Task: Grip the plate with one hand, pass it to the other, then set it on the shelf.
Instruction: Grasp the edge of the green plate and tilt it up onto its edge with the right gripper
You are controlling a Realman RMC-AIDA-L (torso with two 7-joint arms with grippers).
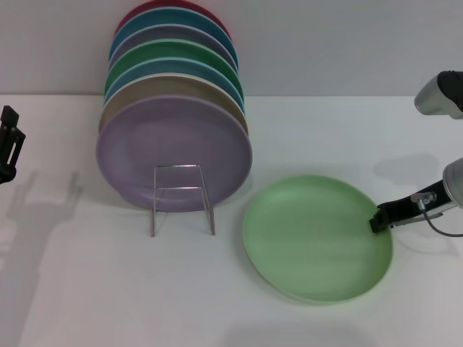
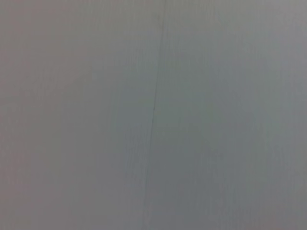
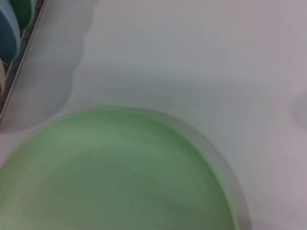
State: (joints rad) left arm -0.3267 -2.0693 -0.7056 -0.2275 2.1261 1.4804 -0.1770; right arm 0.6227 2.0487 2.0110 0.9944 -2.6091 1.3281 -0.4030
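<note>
So, quick rundown of where this sits:

Plate: the plate (image 1: 317,237) lies flat on the white bench (image 1: 347,137), right of centre and toward the near side, well clear of the stack. Flat like that, only the rim gives anything to grab.

Right gripper: the right gripper (image 1: 381,217) is down low at the plate's right edge, dark tip right at the rim. Looks like it's pointing steeply down to nip the lip, which makes sense for something this shallow. The jaws are nearly shut, but can't tell if they're still moving; the right wrist view only shows plate, bench and a corner of the shelf with its plates.

Left gripper: the left gripper (image 1: 9,144) is parked way over at the left edge, off the bench. Jaws: open, and its wrist view is just blank grey.

Shelf: the shelf (image 1: 181,196) stands left of the plate, its wire loop front facing near. The row of plates (image 1: 173,116) stands on edge behind that loop, the lilac plate (image 1: 175,153) nearest.

Progress: my guess is barely started, first grip not secured.

Watch out: a rim pinch on a flat plate could slide it instead of lifting.
</note>
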